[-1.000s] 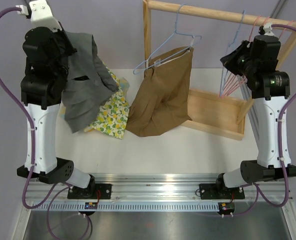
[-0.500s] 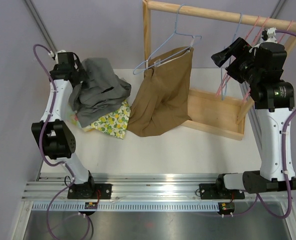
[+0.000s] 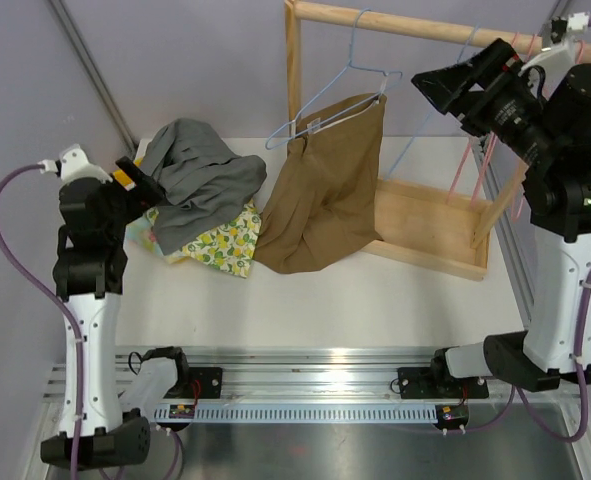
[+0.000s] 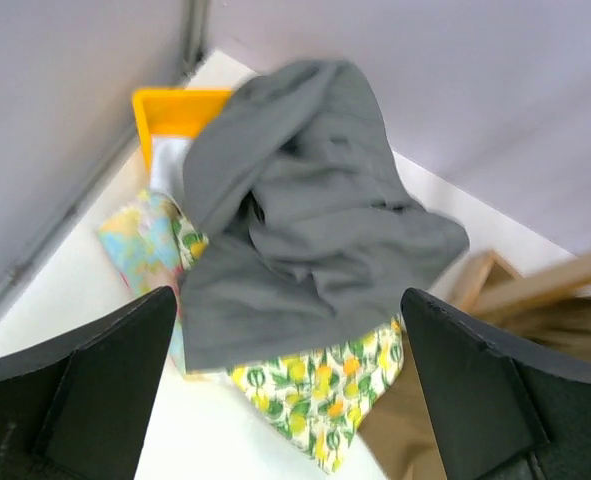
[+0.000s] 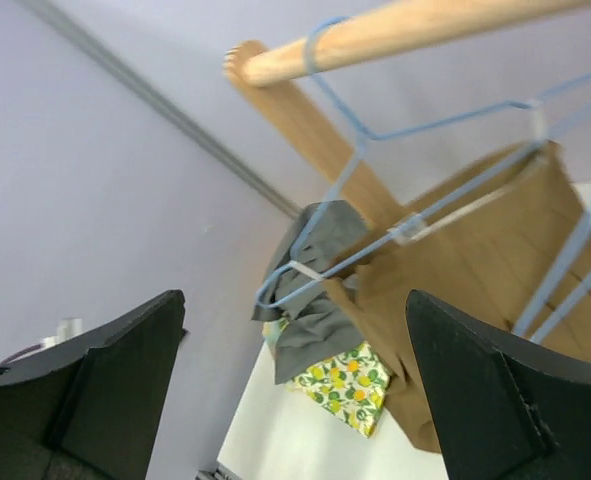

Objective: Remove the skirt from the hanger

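Note:
The brown skirt (image 3: 325, 190) hangs from a light blue wire hanger (image 3: 340, 95), clipped at its waist, on the wooden rail (image 3: 415, 28). One side sags, and its hem rests on the table. My right gripper (image 3: 453, 82) is open, up near the rail and to the right of the hanger. Its wrist view looks sideways past the hanger (image 5: 425, 212) and the skirt (image 5: 475, 270), and the right gripper (image 5: 295, 295) holds nothing. My left gripper (image 4: 287, 300) is open and empty at the left, above a crumpled grey garment (image 4: 305, 220). The skirt (image 4: 400, 440) shows at the lower right.
The grey garment (image 3: 200, 178) lies on a lemon-print cloth (image 3: 220, 240) at the table's left, over a yellow bin (image 4: 175, 110). The rack's wooden base frame (image 3: 425, 235) lies at the right. Pink hangers (image 3: 465, 170) and another blue hanger (image 3: 415, 140) hang beside the right arm.
The left gripper has let the grey garment down onto the pile, opened and come down lower. The right gripper has opened and risen toward the rail.

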Action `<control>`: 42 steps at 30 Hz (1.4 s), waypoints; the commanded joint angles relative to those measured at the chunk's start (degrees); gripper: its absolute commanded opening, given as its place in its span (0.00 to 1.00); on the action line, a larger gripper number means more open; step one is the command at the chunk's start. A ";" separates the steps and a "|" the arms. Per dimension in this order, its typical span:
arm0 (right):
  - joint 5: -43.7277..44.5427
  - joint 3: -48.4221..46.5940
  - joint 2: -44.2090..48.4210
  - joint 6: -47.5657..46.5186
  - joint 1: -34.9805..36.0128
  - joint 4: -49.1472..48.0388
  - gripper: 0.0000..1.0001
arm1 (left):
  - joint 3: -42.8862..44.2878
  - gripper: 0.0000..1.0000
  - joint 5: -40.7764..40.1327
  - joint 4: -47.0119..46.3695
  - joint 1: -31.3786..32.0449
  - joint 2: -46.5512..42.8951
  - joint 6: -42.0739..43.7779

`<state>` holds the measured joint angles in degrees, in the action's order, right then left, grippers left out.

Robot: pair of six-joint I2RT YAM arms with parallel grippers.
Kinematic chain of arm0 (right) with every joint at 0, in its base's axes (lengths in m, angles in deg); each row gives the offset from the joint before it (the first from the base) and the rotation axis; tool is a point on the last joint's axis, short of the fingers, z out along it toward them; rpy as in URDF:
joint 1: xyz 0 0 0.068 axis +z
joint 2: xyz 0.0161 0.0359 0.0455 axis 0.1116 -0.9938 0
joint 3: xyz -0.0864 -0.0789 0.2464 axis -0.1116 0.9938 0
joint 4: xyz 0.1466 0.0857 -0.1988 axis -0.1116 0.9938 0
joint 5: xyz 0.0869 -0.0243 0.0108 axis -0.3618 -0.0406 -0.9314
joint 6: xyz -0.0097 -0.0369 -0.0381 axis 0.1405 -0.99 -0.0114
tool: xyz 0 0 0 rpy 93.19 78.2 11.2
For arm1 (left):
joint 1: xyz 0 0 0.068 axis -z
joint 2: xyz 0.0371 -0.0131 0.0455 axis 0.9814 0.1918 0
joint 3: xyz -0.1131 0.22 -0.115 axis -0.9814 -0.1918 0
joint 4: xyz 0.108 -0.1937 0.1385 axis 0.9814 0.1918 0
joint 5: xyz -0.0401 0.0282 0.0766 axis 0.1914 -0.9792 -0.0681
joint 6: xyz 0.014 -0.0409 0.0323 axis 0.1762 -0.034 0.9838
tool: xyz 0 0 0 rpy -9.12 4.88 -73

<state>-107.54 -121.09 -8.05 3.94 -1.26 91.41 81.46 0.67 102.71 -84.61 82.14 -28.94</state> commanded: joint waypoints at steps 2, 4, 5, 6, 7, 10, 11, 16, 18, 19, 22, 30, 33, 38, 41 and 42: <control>-2.13 -11.21 -8.73 -1.11 8.54 1.00 1.00 | -13.19 0.99 13.02 -7.73 0.05 -5.06 -0.34; -0.36 -13.34 -12.51 -1.37 12.68 1.71 1.00 | -15.32 0.99 16.37 -12.14 0.31 -6.39 -2.80; -0.09 -14.04 -13.57 -1.20 13.65 1.62 0.99 | -15.06 0.99 17.51 -13.30 0.31 -5.87 -3.51; 0.17 -13.96 -15.06 -1.29 14.27 1.36 0.99 | -14.54 0.99 19.35 -14.44 0.75 -5.17 -4.30; 0.61 -13.70 -15.77 -1.20 15.23 1.18 1.00 | -12.71 0.99 19.89 -15.58 1.10 -2.81 -5.09; 2.54 -11.51 -17.01 -1.37 16.82 -0.04 0.99 | -7.27 0.99 20.07 -19.28 3.38 1.94 -6.68; 3.24 -9.67 -17.10 -1.46 17.26 -1.35 0.99 | -5.50 0.99 19.98 -20.68 4.26 5.18 -7.03; 6.32 -7.02 -18.32 -1.99 19.37 -4.08 0.98 | 4.78 0.99 19.98 -24.29 5.23 14.77 -9.92; 7.46 -6.06 -18.68 -2.08 19.90 -4.96 0.98 | 10.67 0.99 19.46 -24.12 7.49 19.52 -10.46; 8.42 -5.10 -18.77 -1.99 20.08 -6.27 0.98 | 12.69 0.99 19.11 -23.77 8.47 21.45 -10.11; 8.96 -4.21 -19.29 -1.29 20.17 -8.48 0.98 | 21.57 0.99 16.21 -20.97 14.09 28.13 -6.53; 10.28 -3.77 -20.44 -0.93 20.60 -10.51 0.98 | 32.85 0.99 9.44 -16.21 25.62 38.61 -3.95; 11.16 -4.03 -20.52 -1.20 20.69 -10.51 0.98 | 29.25 0.99 7.34 -17.35 29.04 35.98 -3.17; 11.69 -3.24 -21.40 -0.32 20.78 -11.91 0.98 | 15.10 0.99 6.01 -22.79 32.82 25.10 -6.50; 12.74 -3.24 -22.54 0.21 22.01 -13.14 0.97 | 10.96 0.99 3.30 -23.16 35.81 20.77 -7.12; 13.00 -3.67 -23.07 0.12 22.45 -12.88 0.97 | 10.52 0.99 2.85 -22.72 36.69 19.90 -6.77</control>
<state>-96.33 -124.36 -29.34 3.61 19.39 81.90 92.72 7.41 85.01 -50.15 107.96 -34.98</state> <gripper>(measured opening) 0.975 0.987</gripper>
